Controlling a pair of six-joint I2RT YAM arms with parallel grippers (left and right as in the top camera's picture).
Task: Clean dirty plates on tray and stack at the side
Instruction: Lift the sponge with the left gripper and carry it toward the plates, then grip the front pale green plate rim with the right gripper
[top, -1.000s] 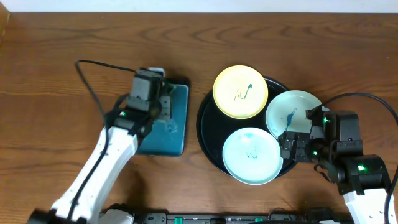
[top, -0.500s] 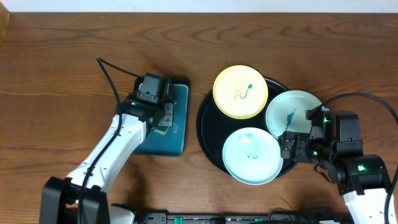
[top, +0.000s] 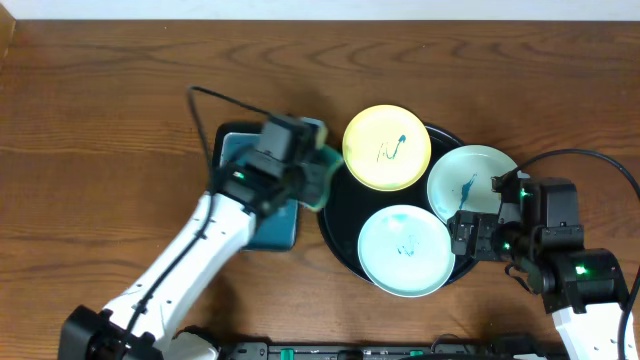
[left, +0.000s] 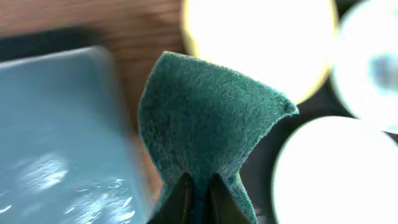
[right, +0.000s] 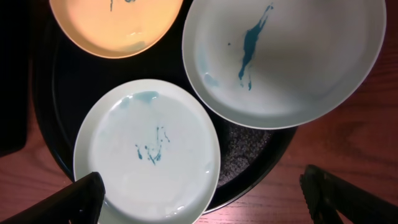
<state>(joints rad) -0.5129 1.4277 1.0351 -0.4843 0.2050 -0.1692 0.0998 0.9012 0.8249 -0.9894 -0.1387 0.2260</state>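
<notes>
Three plates lie on the round black tray (top: 336, 222): a pale yellow plate (top: 387, 147) at the back, a mint-white plate (top: 470, 180) at the right and another mint-white plate (top: 405, 250) at the front, each with teal scribbles. My left gripper (top: 300, 172) is shut on a green sponge (top: 325, 180) that hangs over the tray's left rim. In the left wrist view the sponge (left: 208, 118) sticks up from the shut jaws of the left gripper (left: 198, 199). My right gripper (top: 478, 238) stands open at the tray's right front; in its wrist view the right gripper (right: 208, 199) straddles the front plate (right: 149, 152) and tray rim (right: 249, 155).
A rectangular teal tray (top: 268, 228) lies left of the black tray, partly under my left arm, and shows in the left wrist view as the teal tray (left: 62, 137). Brown wood tabletop (top: 100, 120) surrounds both trays. A black cable (top: 215, 95) loops off the left arm.
My left arm has swung right from above the teal tray to the black tray's left rim, carrying the sponge. The right arm and the plates have not moved.
</notes>
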